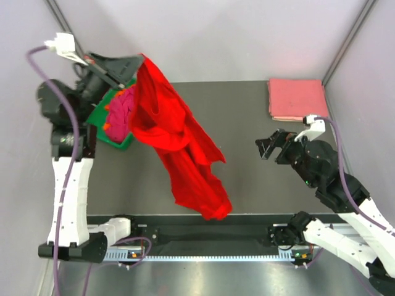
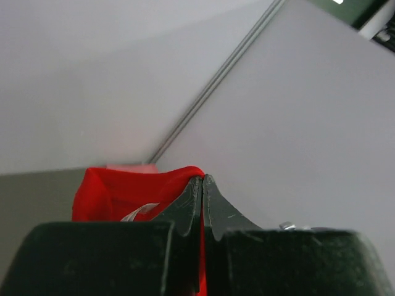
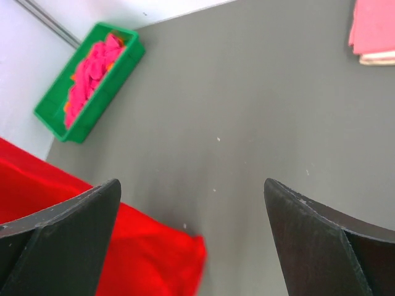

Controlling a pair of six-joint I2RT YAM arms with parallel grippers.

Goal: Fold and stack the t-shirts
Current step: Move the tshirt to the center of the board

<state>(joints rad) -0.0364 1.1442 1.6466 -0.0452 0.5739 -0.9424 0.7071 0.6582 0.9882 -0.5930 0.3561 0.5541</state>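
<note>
– Pincers first: how does the left pincer [image 1: 126,69] stand?

– Clamped tight on the red t-shirt [image 1: 179,142]. In its own wrist view the two fingers meet at the tips with a fold of red cloth [image 2: 117,191] pinched between them. A small white label [image 2: 139,211] shows just below the tips.

– Where does the shirt go from there?

– It hangs from that pincer, which is raised high. It drapes down and across toward the right pincer's side, bunched and twisted, with its lower end nearest the arm bases. Whether that end rests on the table [image 1: 259,185] I can't tell.

– And the right pincer [image 1: 266,148]?

– Fingers spread wide, nothing between them, and well apart from the shirt. Its wrist view shows bare grey table between the fingers, and the red cloth [image 3: 148,253] below and beside the finger at the left of that view.

– What lies further out?

– Just under the left pincer sits a green tray [image 1: 99,117] holding crumpled magenta t-shirts [image 1: 121,110], with a bit of orange among them. Beyond the right pincer, at the far corner of the table, the salmon pink t-shirts [image 1: 296,98] lie folded flat in a neat stack.
</note>
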